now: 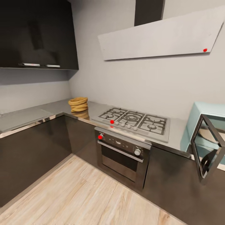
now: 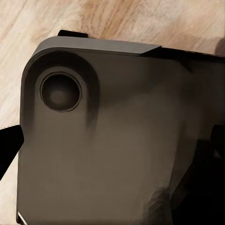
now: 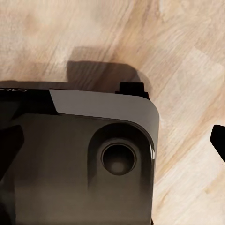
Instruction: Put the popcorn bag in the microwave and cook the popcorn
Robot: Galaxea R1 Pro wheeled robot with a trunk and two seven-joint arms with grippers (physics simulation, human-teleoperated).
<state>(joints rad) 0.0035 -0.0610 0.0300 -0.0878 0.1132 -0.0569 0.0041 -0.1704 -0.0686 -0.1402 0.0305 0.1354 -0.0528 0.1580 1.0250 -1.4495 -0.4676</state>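
left gripper: the left wrist view looks down past a dark grey rounded robot body panel (image 2: 108,140) with a round recessed socket; black slivers at the edges may be fingertips, and i cannot tell whether they are spread or pressed together.
right gripper: the right wrist view looks onto a similar dark panel (image 3: 75,159) with a pale grey upper band and a round socket, over the wooden floor (image 3: 187,56); whether the fingers are apart or closed cannot be told.
popcorn bag (image 1: 78,104): squat mustard-brown sack with a rolled rim, upright on the countertop (image 1: 47,112) near the inner corner, just left of the gas hob (image 1: 134,120), apart from it.
microwave (image 1: 204,125): pale mint-blue box at the far right of the countertop, its dark glass door (image 1: 207,147) swung open toward the room.
oven (image 1: 123,156): built in under the hob, silver handle, a red dot at its left knob.
above: slanted pale extractor hood (image 1: 159,36) with a red dot; dark wall cabinet (image 1: 37,34) at left.
floor: light wood planks below dark cabinet fronts (image 1: 31,150).
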